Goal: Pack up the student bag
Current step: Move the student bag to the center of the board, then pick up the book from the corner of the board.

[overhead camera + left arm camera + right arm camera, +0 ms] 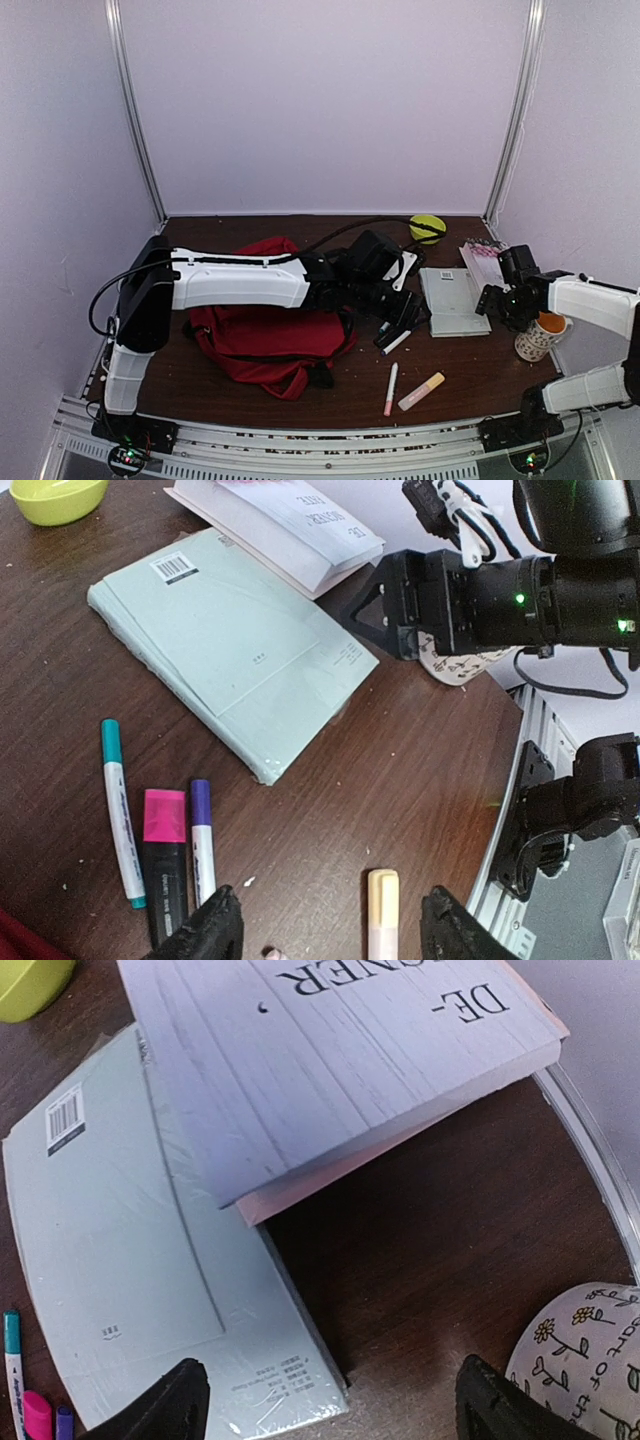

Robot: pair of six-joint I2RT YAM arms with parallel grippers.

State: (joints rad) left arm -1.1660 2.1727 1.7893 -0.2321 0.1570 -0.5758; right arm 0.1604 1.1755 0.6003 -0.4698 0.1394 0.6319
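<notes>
The large soft dark-red fabric backpack (265, 340) lies slumped on the dark brown wooden table (470, 365), left of centre, with the white left arm (240, 282) stretched across above it. The left gripper (330, 932) hovers with jaws wide apart and empty over a teal-capped marker (120, 815), a pink-capped black highlighter (165, 865), a purple-capped marker (201, 840) and a pale yellow highlighter (383, 910). The right gripper (335, 1405) hangs open, holding nothing, above the near corner of a pale green shrink-wrapped notebook (110, 1260), which is overlapped by a white paperback book (330, 1070) and lies near a flower-print mug (585, 1360)
</notes>
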